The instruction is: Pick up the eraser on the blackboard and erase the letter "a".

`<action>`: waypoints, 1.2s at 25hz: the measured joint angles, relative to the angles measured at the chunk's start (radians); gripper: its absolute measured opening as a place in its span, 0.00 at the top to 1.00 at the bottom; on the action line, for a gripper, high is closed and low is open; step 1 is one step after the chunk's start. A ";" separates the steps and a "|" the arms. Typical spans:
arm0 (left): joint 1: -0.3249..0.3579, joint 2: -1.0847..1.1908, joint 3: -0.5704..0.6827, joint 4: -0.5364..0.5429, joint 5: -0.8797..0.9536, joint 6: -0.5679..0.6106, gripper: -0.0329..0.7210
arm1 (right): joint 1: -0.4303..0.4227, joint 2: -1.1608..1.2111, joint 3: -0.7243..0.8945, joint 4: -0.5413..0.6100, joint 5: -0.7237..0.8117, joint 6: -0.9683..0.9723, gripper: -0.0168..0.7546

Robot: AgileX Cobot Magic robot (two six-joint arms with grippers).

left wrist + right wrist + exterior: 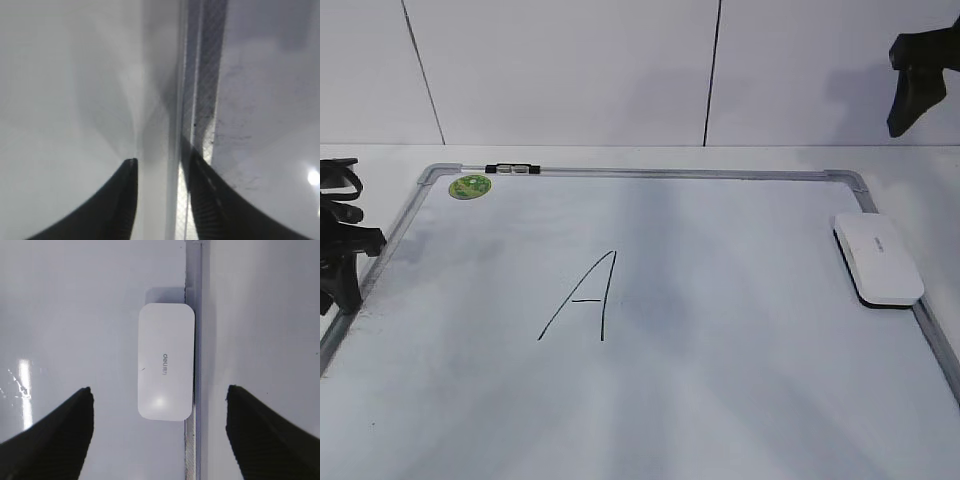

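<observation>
The blackboard (740, 390) is a white board with a silver frame lying flat. A tall capital "A" (585, 297) is drawn left of its middle; no small letter "a" shows. The white eraser (878, 258) lies at the board's right edge against the frame. In the right wrist view the eraser (166, 362) lies just ahead of and between the jaws of my right gripper (159, 390), which is wide open and empty. In the exterior view that gripper (918, 75) hangs high above the eraser. My left gripper (159, 162) is open and empty over the board's left frame (200, 75), low at the left edge (340, 255).
A green round sticker (470, 186) sits in the board's far left corner, beside a small black-and-white clip (512, 169) on the top frame. A white panelled wall (620, 70) stands behind the table.
</observation>
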 joint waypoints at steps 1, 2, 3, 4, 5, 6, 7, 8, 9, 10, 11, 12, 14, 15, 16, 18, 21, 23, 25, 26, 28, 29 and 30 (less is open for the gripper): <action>0.000 0.002 -0.009 0.011 0.014 -0.011 0.58 | 0.000 -0.007 0.000 0.002 0.002 0.000 0.14; 0.000 0.002 -0.020 0.025 0.026 -0.015 0.52 | 0.000 -0.011 0.000 0.002 0.002 0.000 0.14; 0.000 0.002 -0.029 0.029 0.048 -0.020 0.47 | 0.000 -0.017 0.000 0.004 0.002 0.000 0.14; 0.000 0.002 -0.044 0.032 0.073 -0.022 0.43 | 0.000 -0.022 0.000 0.009 0.002 0.000 0.14; 0.000 -0.002 -0.061 0.032 0.092 -0.022 0.40 | 0.000 -0.026 0.000 0.013 0.004 0.000 0.15; 0.000 -0.012 -0.077 0.034 0.114 -0.023 0.39 | 0.000 -0.033 0.000 0.018 0.004 0.000 0.15; 0.000 -0.026 -0.097 0.034 0.135 -0.024 0.38 | 0.000 -0.042 0.000 0.020 0.004 0.000 0.15; 0.000 -0.049 -0.118 0.034 0.157 -0.024 0.38 | 0.000 -0.053 0.000 0.024 0.004 0.000 0.15; 0.000 -0.078 -0.138 0.034 0.174 -0.024 0.38 | 0.000 -0.062 0.000 0.027 0.006 0.000 0.15; 0.000 -0.105 -0.154 0.034 0.196 -0.024 0.37 | 0.000 -0.075 0.000 0.034 0.006 0.000 0.16; 0.000 -0.139 -0.172 0.034 0.215 -0.024 0.37 | 0.000 -0.089 0.000 0.038 0.007 0.000 0.16; 0.000 -0.176 -0.186 0.034 0.230 -0.024 0.37 | 0.000 -0.102 0.000 0.043 0.007 0.000 0.16; 0.000 -0.252 -0.200 0.034 0.252 -0.024 0.37 | 0.000 -0.141 0.000 0.048 0.010 0.000 0.16; 0.000 -0.294 -0.203 0.034 0.257 -0.024 0.37 | 0.000 -0.158 0.000 0.052 0.010 0.000 0.16; 0.000 -0.338 -0.204 0.034 0.262 -0.024 0.37 | 0.000 -0.181 0.000 0.061 0.011 0.000 0.16; 0.000 -0.415 -0.204 0.034 0.270 -0.024 0.37 | 0.000 -0.227 0.000 0.082 0.013 0.000 0.17; 0.000 -0.524 -0.204 0.034 0.282 -0.024 0.36 | 0.000 -0.289 0.000 0.114 0.015 0.000 0.17; 0.000 -0.597 -0.204 0.034 0.284 -0.024 0.37 | 0.000 -0.330 0.007 0.130 0.017 0.000 0.18; 0.000 -0.660 -0.204 0.034 0.288 -0.024 0.37 | 0.000 -0.383 0.033 0.142 0.017 0.000 0.18; 0.000 -0.692 -0.204 0.034 0.290 -0.024 0.37 | 0.000 -0.406 0.051 0.142 0.018 0.000 0.19; 0.000 -0.754 -0.204 0.023 0.294 -0.027 0.37 | 0.000 -0.462 0.091 0.143 0.020 0.000 0.19; 0.000 -0.779 -0.204 0.014 0.296 -0.026 0.37 | 0.000 -0.484 0.110 0.144 0.022 0.000 0.20; 0.000 -0.813 -0.204 0.002 0.301 -0.029 0.37 | 0.004 -0.508 0.133 0.144 0.024 0.000 0.20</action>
